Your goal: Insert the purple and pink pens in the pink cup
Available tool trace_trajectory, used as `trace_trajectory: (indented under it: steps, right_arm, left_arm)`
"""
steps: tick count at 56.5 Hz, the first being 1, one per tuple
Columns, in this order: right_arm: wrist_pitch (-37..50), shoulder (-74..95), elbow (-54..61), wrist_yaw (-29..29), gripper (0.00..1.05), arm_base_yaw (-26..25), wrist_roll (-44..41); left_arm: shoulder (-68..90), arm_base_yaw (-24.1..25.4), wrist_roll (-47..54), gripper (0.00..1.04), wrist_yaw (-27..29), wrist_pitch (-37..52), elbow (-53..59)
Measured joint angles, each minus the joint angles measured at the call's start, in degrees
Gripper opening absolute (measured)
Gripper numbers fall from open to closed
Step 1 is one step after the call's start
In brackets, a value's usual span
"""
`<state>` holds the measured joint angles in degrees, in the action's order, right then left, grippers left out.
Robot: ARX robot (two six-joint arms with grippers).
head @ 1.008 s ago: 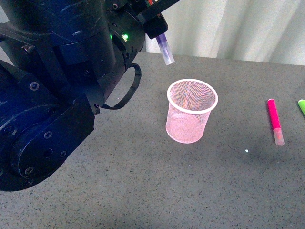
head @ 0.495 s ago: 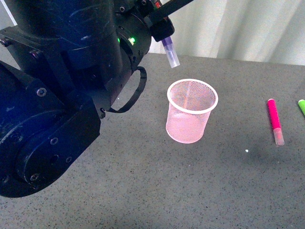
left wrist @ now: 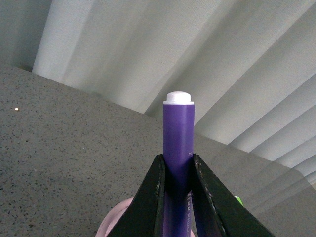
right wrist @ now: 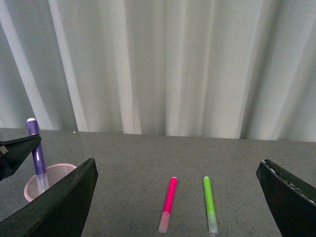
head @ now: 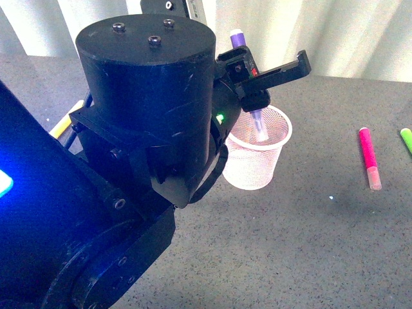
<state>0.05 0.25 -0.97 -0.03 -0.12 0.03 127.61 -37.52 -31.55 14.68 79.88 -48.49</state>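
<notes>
Front view: left arm [head: 141,109] fills the near left and hides much of the grey speckled table [head: 309,244]. Only this view shows a yellow marker [head: 64,122] peeking out behind the arm. Right wrist view alone shows the white curtain [right wrist: 173,64] in full and the right gripper [right wrist: 176,165] with its fingers spread wide, holding nothing.

Pink cup [head: 257,161] stands upright mid-table, partly behind the left arm. Right wrist view has it far off to one side [right wrist: 54,173]. Left wrist view catches only a sliver of its rim [left wrist: 116,219].

Left gripper [head: 252,90] is clamped on the purple pen [head: 236,37], directly above the cup mouth. Pen is near upright with its white end up and its clear cap down. The cap dips inside the rim; can't tell if it reaches the bottom. Left wrist view shows both black fingers [left wrist: 157,197] pressed on the barrel [left wrist: 178,133]. Right wrist view confirms the pen [right wrist: 35,148] stands in the cup.

Pink pen [head: 368,154] lies flat on the table, well right of the cup, clear cap toward the camera. Green marker [head: 406,138] lies just beside it, cut by the frame edge. Both show whole in the right wrist view: pink [right wrist: 169,195], green [right wrist: 209,200].

Faint print runs along the purple barrel by the fingers, unreadable.
</notes>
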Motion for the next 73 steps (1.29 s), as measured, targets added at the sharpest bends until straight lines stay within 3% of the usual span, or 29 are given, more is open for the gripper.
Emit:
trace_trajectory:
  steps: [26,42,54,61,73]
  right_arm:
    - [0.0,0.0,0.0,0.0,0.98,0.0,0.0]
    - [0.0,0.0,0.0,0.0,0.98,0.0,0.0]
    - [0.0,0.0,0.0,0.0,0.98,0.0,0.0]
    - [0.0,0.0,0.0,0.0,0.98,0.0,0.0]
    - [0.0,0.0,0.0,0.0,0.98,0.0,0.0]
  left_arm:
    - [1.2,-0.1,0.8,0.12,0.3,0.0,-1.8]
    - [1.4,-0.2,1.4,0.57,0.2,-0.1,-2.4]
    - [-0.2,0.5,1.9,0.99,0.3,-4.2,-2.0]
    - [-7.4,3.3,4.5,0.98,-3.5,-11.5,0.2]
    - [-21.8,14.8,8.0,0.98,-15.9,-21.3,1.9]
